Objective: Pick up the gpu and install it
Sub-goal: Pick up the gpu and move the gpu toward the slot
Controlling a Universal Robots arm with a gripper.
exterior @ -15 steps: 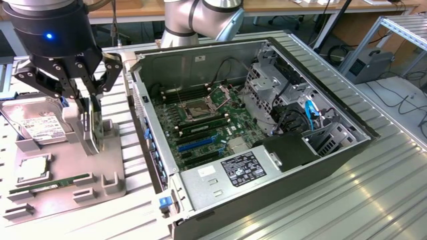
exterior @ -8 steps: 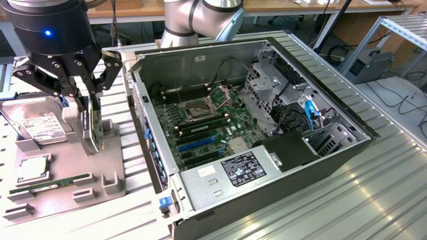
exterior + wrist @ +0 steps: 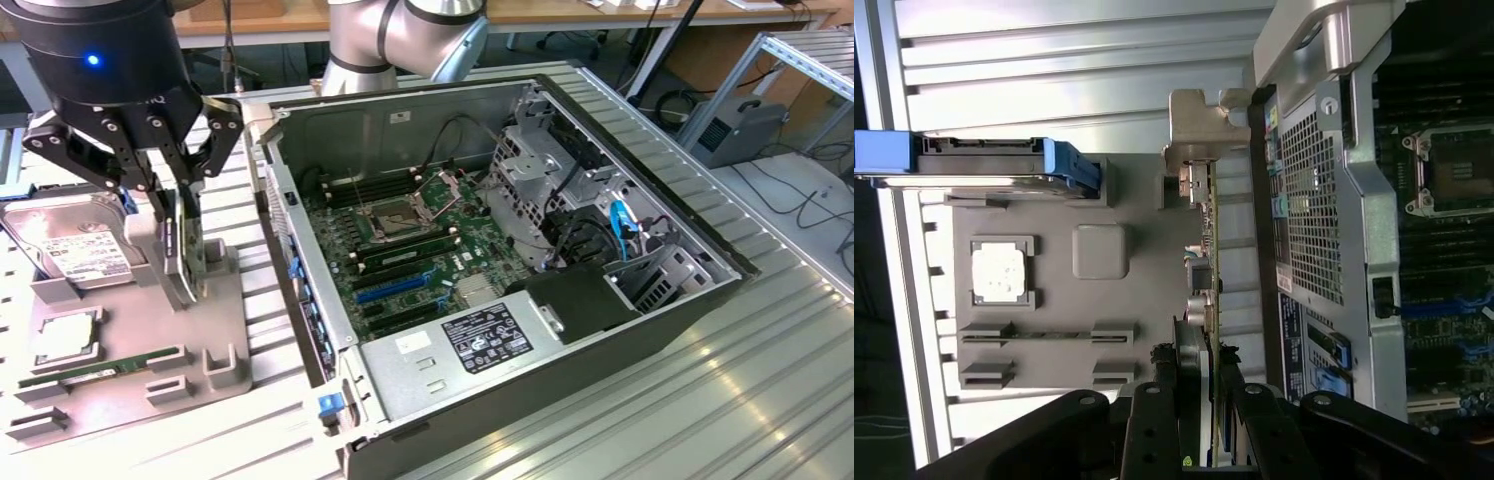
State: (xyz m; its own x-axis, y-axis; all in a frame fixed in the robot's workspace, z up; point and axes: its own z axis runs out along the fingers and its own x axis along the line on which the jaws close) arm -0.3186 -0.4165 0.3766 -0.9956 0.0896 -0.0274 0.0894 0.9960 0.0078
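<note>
Pick-up is the step in hand. Your gripper hangs over the grey stand, which lies at nine o'clock from the open computer case in the exterior view. The gpu stands on edge in a slot of that stand, toward its one o'clock, on the side nearest the case wall.

In the wrist view the jaws are partly closed, with a finger against each face of the card. I judge you have the gpu clamped, though its lower edge sits in the stand and it is not yet lifted.

Freeing it calls, I think, for a straight upward pull without twist, since the slot's posts flank the card closely.

The hard drive at the stand's eleven o'clock and the memory stick at its six o'clock lie apart from your grip.
</note>
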